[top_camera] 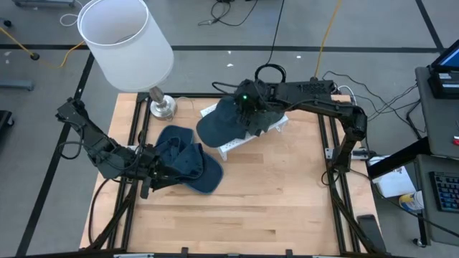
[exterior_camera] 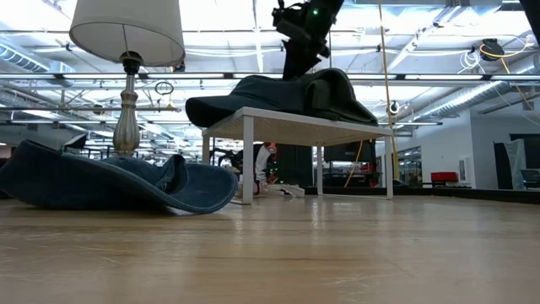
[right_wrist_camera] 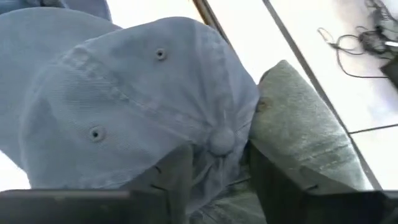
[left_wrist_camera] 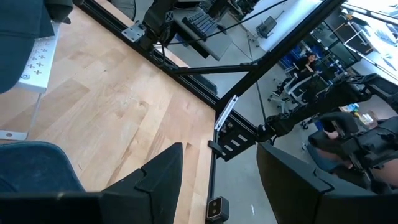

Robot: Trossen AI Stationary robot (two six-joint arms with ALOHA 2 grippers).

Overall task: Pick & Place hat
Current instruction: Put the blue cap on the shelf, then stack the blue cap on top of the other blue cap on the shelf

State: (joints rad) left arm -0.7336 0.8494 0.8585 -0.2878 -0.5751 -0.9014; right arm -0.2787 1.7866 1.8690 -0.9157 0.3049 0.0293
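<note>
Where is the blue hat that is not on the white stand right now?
In the high view the blue hat lies on the table's left half, at the left gripper, in front of the lamp and beside the white stand.

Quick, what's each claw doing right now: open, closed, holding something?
Left gripper: open, empty, beside the blue hat on the table.
Right gripper: open, fingers around the crown of the hat on the white stand, releasing it.
</note>
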